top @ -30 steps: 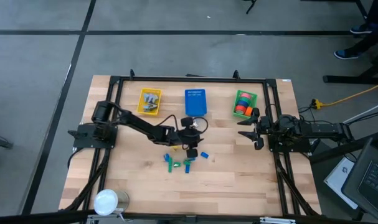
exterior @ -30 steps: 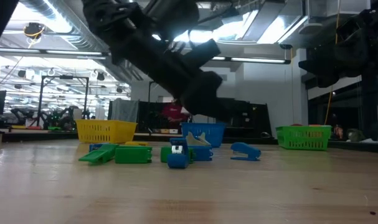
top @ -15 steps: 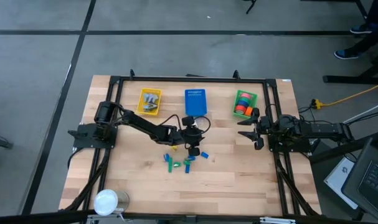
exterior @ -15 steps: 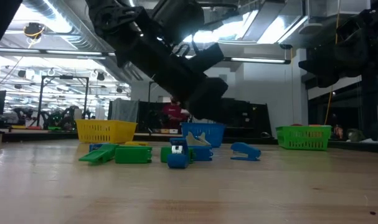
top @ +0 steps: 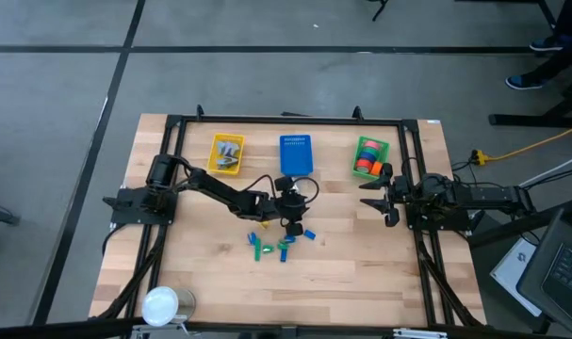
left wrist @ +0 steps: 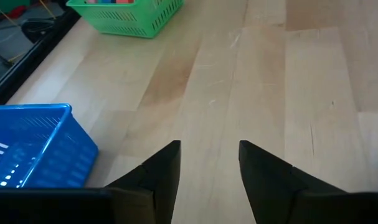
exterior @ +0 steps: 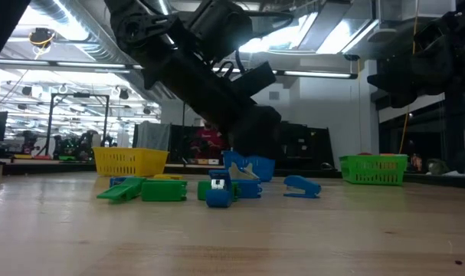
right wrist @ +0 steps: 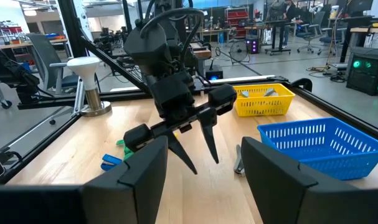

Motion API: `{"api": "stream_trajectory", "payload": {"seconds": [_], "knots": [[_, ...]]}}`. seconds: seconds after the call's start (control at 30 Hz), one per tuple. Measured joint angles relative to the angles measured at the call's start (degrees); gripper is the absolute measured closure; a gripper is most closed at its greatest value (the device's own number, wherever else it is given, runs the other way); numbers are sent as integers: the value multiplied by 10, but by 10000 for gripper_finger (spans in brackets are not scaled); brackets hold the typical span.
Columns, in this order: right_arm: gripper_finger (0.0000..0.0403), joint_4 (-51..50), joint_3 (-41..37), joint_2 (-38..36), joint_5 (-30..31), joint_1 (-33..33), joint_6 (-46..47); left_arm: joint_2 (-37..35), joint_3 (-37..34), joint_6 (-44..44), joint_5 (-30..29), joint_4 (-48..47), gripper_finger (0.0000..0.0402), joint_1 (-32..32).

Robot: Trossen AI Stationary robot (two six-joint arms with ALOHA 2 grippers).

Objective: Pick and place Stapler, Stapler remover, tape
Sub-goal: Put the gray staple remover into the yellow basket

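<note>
Staplers [top: 271, 247] lie scattered just below the left gripper [top: 292, 226], whose fingers hang apart, empty.

Bright overhead light; low view perhaps backlit.

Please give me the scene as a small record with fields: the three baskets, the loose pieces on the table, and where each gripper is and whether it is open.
yellow plastic basket: far side of table, left, holds small metallic items
blue plastic basket: far side, middle
green plastic basket: far side, right, holds round tape rolls in orange, red and green
small green and blue pieces: loose cluster on the wooden table, mid-table
left gripper: above the cluster, open, empty
right gripper: near the green basket, open, empty
</note>
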Motion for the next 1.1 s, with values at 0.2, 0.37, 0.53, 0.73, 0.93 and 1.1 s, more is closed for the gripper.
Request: {"api": "stream_trajectory", "payload": {"seconds": [0.2,0.37,0.53,0.73,0.93,1.1], "knots": [[192,0,0,0,0,0,0,0,0,1,1,0,231,0],[192,0,0,0,0,0,0,0,0,1,0,0,228,1],[192,0,0,0,0,0,0,-12,0,-19,14,-30,228,2],[192,0,0,0,0,0,0,-102,5,-49,13,-145,228,21],[192,0,0,0,-1,0,0,-124,4,-25,66,-206,229,57],[192,0,0,0,-3,0,0,-94,3,37,75,-239,232,73]]}}
